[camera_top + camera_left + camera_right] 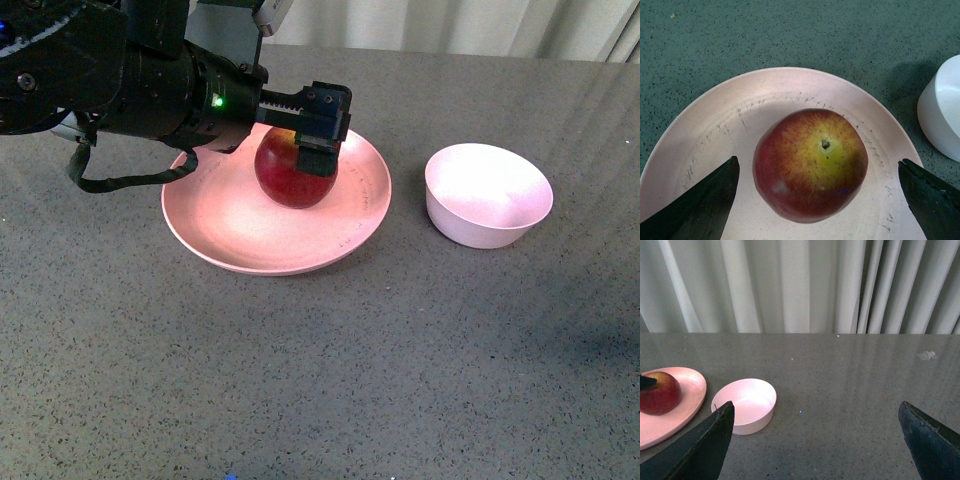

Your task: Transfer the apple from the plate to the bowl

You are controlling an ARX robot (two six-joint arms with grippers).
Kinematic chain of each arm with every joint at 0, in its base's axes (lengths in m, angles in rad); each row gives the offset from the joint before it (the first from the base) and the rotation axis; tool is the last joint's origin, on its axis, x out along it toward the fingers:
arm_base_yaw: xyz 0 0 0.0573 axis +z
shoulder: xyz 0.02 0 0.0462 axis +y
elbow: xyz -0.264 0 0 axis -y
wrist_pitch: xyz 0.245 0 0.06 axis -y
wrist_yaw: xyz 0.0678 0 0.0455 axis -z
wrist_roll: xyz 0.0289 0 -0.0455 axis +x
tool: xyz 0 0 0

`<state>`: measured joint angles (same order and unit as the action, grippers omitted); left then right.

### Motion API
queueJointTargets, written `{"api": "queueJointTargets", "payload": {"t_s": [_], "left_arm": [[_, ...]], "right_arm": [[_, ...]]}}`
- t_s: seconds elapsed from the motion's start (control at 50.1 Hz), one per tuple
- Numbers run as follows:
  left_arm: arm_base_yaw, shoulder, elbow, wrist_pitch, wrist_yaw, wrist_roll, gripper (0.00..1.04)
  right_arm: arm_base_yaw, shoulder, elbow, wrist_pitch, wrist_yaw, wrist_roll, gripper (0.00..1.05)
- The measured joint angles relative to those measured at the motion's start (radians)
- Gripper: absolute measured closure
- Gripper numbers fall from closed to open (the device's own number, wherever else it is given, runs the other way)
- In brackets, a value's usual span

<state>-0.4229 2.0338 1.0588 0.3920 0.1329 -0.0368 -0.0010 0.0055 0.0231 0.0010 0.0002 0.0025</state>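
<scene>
Apple [295, 172] is straddled on the plate [230, 235] by the left gripper [817, 162], spread wide and empty, ready for grasping.

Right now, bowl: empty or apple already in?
Empty. The bowl shows a bare inside in the front and right wrist views; the apple sits on the plate.

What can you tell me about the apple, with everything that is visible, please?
The apple is round, glossy, dark red, with a yellowish patch around its stem dimple, which faces up. It sits near the middle of the pink plate. The open left gripper straddles it, fingers apart from its sides; only the plate appears to touch it.
</scene>
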Motion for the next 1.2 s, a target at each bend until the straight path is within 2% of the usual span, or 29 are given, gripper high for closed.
{"api": "queueJointTargets", "payload": {"t_s": [0.739, 0.919, 1.199], "left_arm": [[-0.03, 0.143, 0.124, -0.05, -0.061, 0.036, 0.09], [-0.034, 0.148, 0.134, -0.052, -0.079, 0.041, 0.24], [-0.046, 0.13, 0.134, -0.052, -0.089, 0.031, 0.25]], "right_arm": [[0.0, 0.0, 0.0, 0.0, 0.0, 0.0, 0.09], [0.0, 0.0, 0.0, 0.0, 0.0, 0.0, 0.09], [0.0, 0.0, 0.0, 0.0, 0.0, 0.0, 0.09]]}}
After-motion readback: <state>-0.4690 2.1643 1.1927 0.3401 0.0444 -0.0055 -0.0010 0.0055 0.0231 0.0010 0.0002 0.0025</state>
